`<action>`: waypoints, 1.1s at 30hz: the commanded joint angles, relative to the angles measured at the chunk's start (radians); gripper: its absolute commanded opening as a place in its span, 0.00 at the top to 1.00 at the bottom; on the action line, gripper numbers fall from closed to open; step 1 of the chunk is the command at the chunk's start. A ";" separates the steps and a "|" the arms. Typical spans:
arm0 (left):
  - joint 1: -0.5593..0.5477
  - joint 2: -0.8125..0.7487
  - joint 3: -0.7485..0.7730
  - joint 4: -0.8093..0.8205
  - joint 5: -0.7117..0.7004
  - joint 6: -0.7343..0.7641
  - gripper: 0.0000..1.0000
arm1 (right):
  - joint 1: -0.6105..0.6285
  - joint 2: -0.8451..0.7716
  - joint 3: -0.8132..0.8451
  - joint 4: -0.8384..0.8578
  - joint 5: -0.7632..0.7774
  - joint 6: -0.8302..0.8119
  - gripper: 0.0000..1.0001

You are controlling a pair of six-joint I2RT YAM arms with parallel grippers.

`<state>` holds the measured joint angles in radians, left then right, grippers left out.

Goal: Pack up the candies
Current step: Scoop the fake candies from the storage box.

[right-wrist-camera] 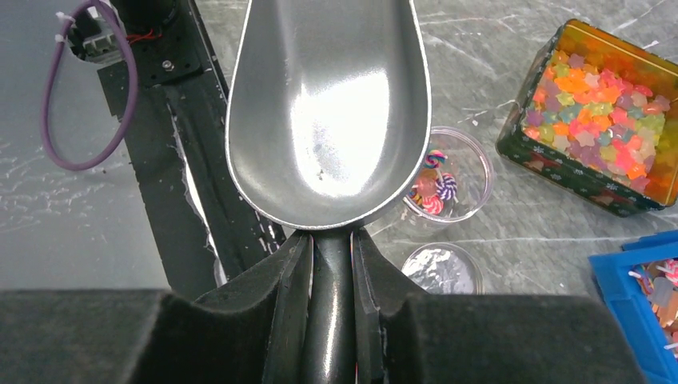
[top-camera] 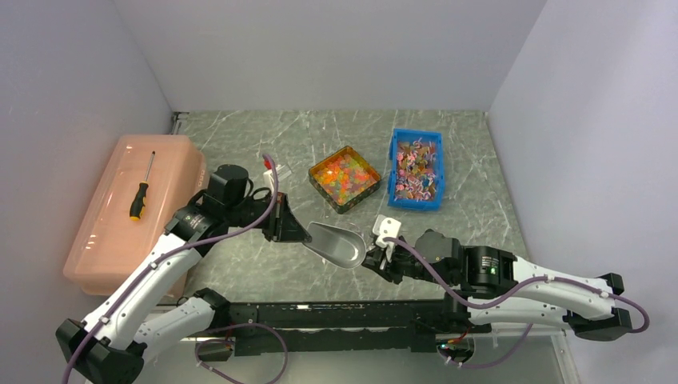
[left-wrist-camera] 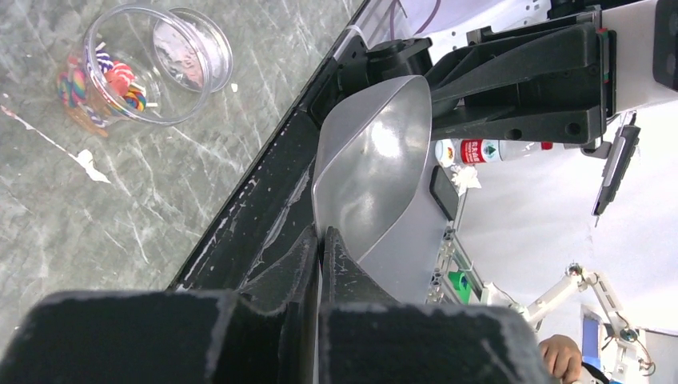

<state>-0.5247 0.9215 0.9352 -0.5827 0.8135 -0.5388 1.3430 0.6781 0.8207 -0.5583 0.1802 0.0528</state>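
The candies (top-camera: 344, 174) are tiny glossy orange, yellow, red and green pieces filling a square dark tin (top-camera: 322, 189) at mid-table; they also show in the right wrist view (right-wrist-camera: 612, 116). An empty metal scoop (top-camera: 336, 244) hangs above the table between both arms. My right gripper (top-camera: 372, 258) is shut on its dark handle (right-wrist-camera: 332, 304), behind the bowl (right-wrist-camera: 328, 112). My left gripper (top-camera: 293, 229) is shut on the scoop's front rim (left-wrist-camera: 376, 176), pinched between the jaws (left-wrist-camera: 321, 237). The scoop bowl holds nothing.
A small clear jar (right-wrist-camera: 448, 180) with a few swirled sweets lies below the scoop, its lid (right-wrist-camera: 442, 269) beside it; both show in the left wrist view (left-wrist-camera: 120, 72). A blue bin (top-camera: 416, 170) of wrapped sweets sits right of the tin. A pink box (top-camera: 132, 208) with a screwdriver (top-camera: 141, 192) is at left.
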 commanded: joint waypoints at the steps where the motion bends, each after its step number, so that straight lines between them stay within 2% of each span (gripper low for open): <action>1: 0.020 0.015 -0.027 0.017 -0.030 0.042 0.98 | 0.013 -0.068 0.036 0.163 -0.046 -0.008 1.00; 5: 0.024 0.027 -0.030 0.022 -0.024 0.040 0.94 | 0.014 -0.073 0.027 0.178 -0.054 -0.022 1.00; 13: 0.025 0.047 0.014 -0.008 -0.043 0.061 0.55 | 0.015 -0.040 0.032 0.148 0.000 -0.037 1.00; 24: 0.082 0.036 0.124 -0.111 -0.189 0.141 0.27 | 0.013 0.072 0.172 -0.036 0.127 0.043 1.00; 25: 0.089 0.028 0.136 -0.121 -0.214 0.149 0.10 | 0.013 0.085 0.185 -0.051 0.136 0.047 1.00; 26: 0.094 0.019 0.152 -0.135 -0.246 0.158 0.02 | 0.012 0.099 0.198 -0.067 0.145 0.052 1.00; 33: 0.101 -0.053 0.207 -0.176 -0.408 0.197 0.01 | -0.052 0.219 0.282 -0.156 0.149 0.066 1.00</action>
<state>-0.4286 0.9203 1.0924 -0.7307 0.5270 -0.3859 1.3357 0.8497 1.0267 -0.6857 0.3069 0.0978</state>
